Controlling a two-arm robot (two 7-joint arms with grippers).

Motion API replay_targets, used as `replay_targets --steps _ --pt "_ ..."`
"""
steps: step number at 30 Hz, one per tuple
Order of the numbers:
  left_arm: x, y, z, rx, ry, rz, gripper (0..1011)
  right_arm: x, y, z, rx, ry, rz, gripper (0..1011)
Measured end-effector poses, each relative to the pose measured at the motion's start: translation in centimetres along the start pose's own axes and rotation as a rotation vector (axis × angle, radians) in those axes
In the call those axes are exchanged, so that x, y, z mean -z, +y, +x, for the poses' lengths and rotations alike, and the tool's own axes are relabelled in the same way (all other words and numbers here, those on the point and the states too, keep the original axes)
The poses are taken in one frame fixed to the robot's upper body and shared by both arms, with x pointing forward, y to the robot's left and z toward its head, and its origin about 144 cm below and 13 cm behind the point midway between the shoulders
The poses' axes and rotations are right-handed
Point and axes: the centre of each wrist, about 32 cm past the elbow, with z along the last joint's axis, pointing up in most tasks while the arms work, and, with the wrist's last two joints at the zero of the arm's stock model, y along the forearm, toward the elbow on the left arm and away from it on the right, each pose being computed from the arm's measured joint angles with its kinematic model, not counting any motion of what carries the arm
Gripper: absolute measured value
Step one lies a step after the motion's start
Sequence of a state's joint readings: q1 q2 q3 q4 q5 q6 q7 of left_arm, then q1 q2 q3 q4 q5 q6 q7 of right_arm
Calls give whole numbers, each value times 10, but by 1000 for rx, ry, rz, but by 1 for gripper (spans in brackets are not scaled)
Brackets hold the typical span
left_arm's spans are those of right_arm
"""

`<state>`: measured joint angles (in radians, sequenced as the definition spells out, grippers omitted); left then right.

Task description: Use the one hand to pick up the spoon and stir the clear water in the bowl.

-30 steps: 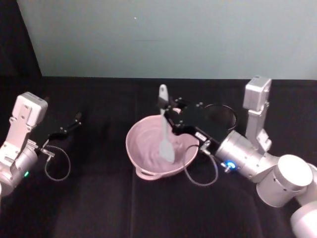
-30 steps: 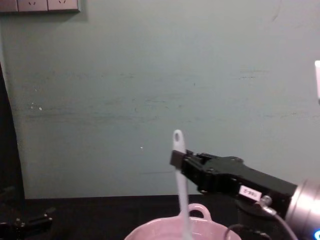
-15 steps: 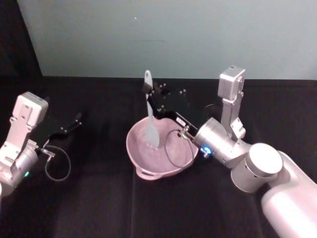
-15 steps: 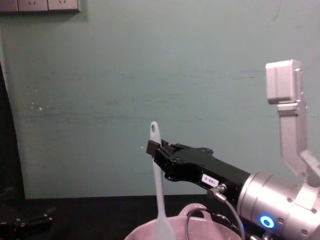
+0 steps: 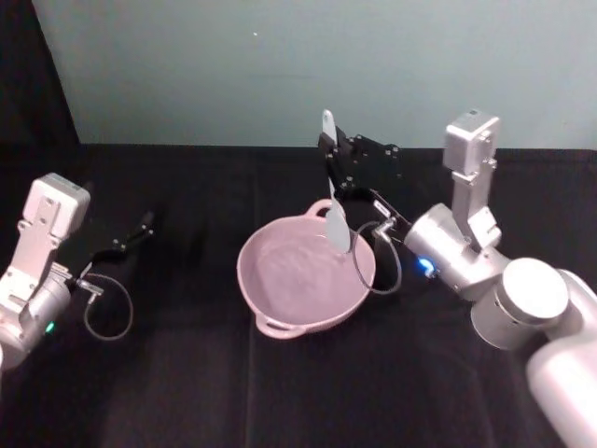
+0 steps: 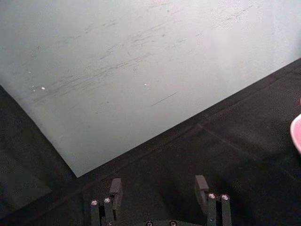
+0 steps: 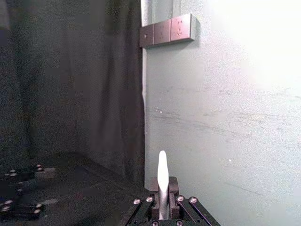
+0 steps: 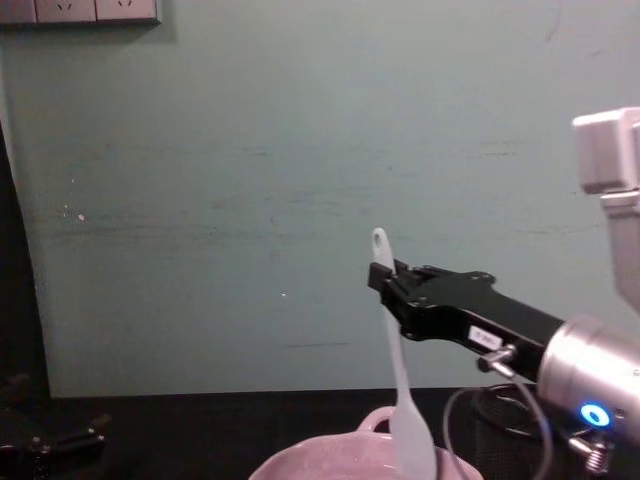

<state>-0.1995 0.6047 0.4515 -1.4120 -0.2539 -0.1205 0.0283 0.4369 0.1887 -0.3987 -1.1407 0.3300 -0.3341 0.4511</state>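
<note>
The pale pink bowl (image 5: 300,280) sits mid-table, its rim (image 8: 330,466) low in the chest view. My right gripper (image 5: 332,157) hangs over the bowl's far right side, shut on the handle of the white spoon (image 5: 336,222). The spoon (image 8: 398,380) stands almost upright, its blade dipping inside the far right rim. I cannot tell whether the blade touches water. In the right wrist view the spoon (image 7: 162,176) stands clamped between the right gripper's (image 7: 162,200) fingers. My left gripper (image 5: 138,231) rests open at the far left, well away from the bowl.
A black mesh cup (image 8: 497,412) stands behind the bowl, under my right arm. Black cloth covers the table (image 5: 187,373), and a pale green wall (image 5: 280,65) closes off the back. The left gripper (image 6: 158,188) faces that wall, with the bowl well off to its right.
My right gripper has swung the spoon from the bowl's left part across to its far right rim. The left arm has stayed still.
</note>
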Motion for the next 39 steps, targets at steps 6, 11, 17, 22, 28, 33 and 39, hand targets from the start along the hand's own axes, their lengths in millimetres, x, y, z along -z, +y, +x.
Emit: replay_targets --steps 6,11,17,22,28,33,39 --pt "0 0 0 0 0 0 1011 -12 -23 -5 -43 40 -16 125" --pt "0 0 0 0 0 0 1011 -14 -32 -17 -107 108 -38 125" --pt "0 0 0 0 0 0 1011 -9 -26 -30 -165 185 -35 125" --pt "0 0 0 0 0 0 1011 -1 -9 -38 -191 222 -12 125" --pt "0 0 0 0 0 0 1011 10 12 -38 -148 188 20 125" --pt "0 0 0 0 0 0 1011 19 24 -29 -42 114 40 125" --pt "0 0 0 0 0 0 1011 20 23 -16 36 46 36 125"
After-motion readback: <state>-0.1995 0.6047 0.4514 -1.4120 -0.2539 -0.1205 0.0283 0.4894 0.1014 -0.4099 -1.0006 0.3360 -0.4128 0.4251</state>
